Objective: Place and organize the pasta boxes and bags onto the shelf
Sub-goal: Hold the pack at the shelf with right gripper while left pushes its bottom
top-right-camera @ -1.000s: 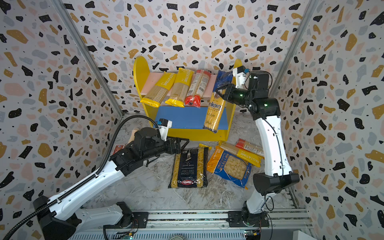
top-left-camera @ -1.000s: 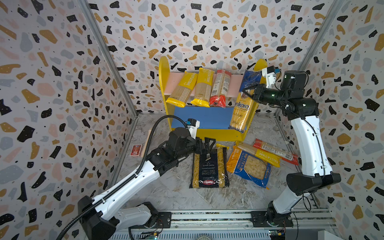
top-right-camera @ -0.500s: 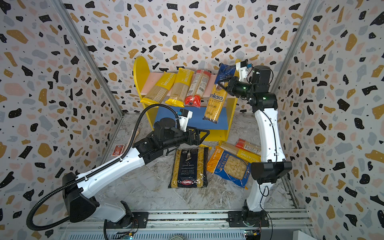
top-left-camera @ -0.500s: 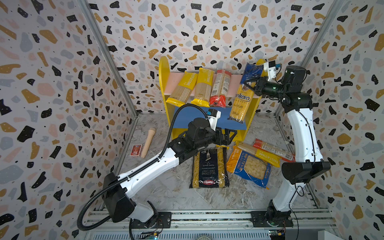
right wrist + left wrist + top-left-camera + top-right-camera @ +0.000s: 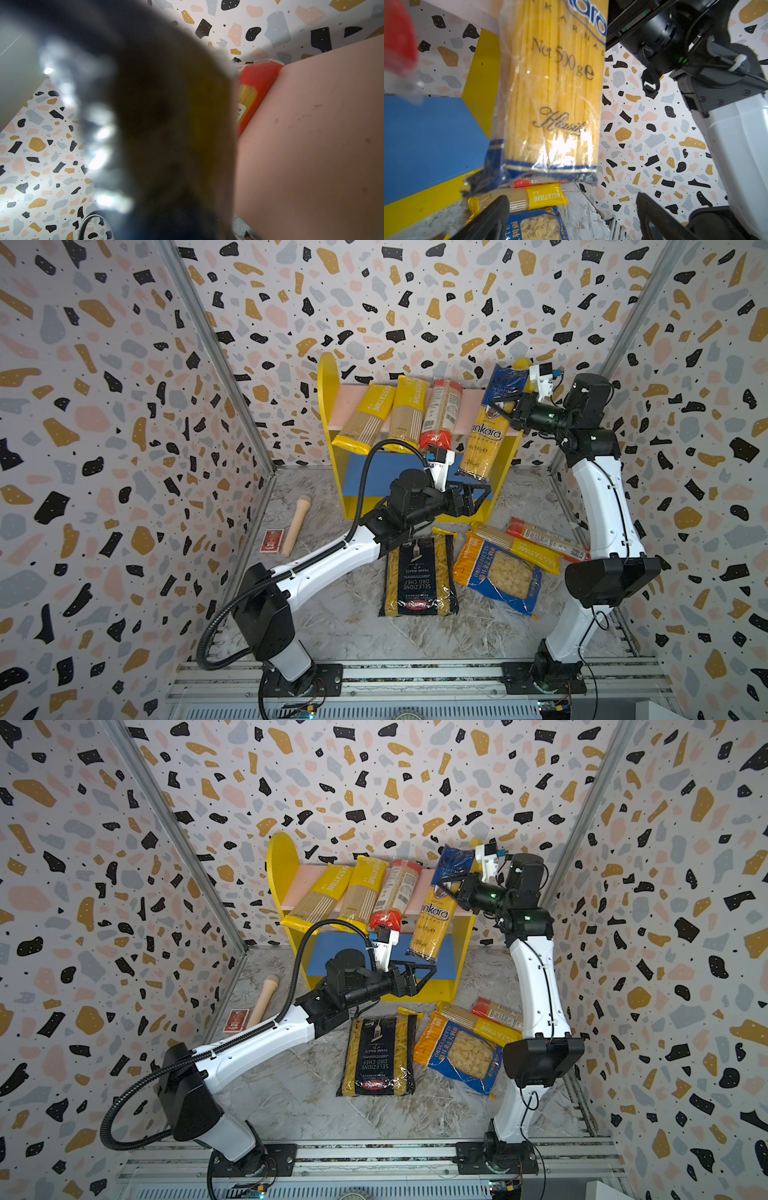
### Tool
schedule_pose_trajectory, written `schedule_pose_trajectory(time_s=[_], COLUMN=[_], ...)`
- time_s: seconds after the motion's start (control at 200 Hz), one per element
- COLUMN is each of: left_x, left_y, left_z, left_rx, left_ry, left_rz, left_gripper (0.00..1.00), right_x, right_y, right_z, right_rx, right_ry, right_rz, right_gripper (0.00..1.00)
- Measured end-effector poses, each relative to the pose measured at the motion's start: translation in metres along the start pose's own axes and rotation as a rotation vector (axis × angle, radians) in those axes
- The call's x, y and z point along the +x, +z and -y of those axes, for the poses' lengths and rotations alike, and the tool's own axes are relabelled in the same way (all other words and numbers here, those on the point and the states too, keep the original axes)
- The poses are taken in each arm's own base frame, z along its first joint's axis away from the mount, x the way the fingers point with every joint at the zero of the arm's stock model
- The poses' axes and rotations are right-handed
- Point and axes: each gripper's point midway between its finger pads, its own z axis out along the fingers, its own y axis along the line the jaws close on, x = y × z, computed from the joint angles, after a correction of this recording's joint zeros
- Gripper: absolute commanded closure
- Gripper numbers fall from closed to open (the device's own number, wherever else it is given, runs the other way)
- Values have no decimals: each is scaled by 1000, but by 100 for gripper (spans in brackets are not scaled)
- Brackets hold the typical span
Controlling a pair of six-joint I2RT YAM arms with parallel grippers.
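Note:
My right gripper [image 5: 500,406] [image 5: 451,888] is shut on the dark-blue "ankara" spaghetti pack [image 5: 484,439] [image 5: 554,83] near its top end. The pack hangs tilted across the right end of the shelf's pink upper board [image 5: 353,402]. My left gripper [image 5: 484,495] [image 5: 572,199] is open just below the pack's lower end, in front of the blue lower board [image 5: 365,477]. Two yellow PASTATIME packs [image 5: 368,418] and a red-ended pack [image 5: 440,414] lean on the upper board. On the floor lie the black penne bag [image 5: 419,572], the blue-orange bag [image 5: 498,572], another PASTATIME pack [image 5: 519,547] and a red-ended pack [image 5: 544,537].
A beige wooden stick [image 5: 297,524] and a small red card box [image 5: 272,540] lie at the left wall's foot. Speckled walls close in three sides. The arms' base rail [image 5: 415,672] runs along the front. The blurred pack fills most of the right wrist view beside the pink board [image 5: 311,145].
My left arm swung right from over the black bag to under the ankara pack. My right gripper kept hold of the pack and moved it slightly back, still over the upper board's right end.

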Motion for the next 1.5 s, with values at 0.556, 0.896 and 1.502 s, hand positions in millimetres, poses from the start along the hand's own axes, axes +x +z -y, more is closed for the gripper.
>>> schedule_pose_trajectory(time_s=[0.556, 0.896, 1.502], left_x=[-15, -23, -26], left_y=[15, 15, 13], left_z=[-2, 2, 35], left_rx=[-9, -39, -11], left_ry=[-29, -29, -1], left_rz=[48, 51, 8], left_gripper=[31, 47, 52], right_x=[2, -4, 9], right_y=[6, 4, 21], right_z=[8, 5, 3], right_rx=[-51, -65, 13], right_ry=[-6, -1, -57], right_rz=[-1, 17, 28], right_gripper=[89, 86, 69])
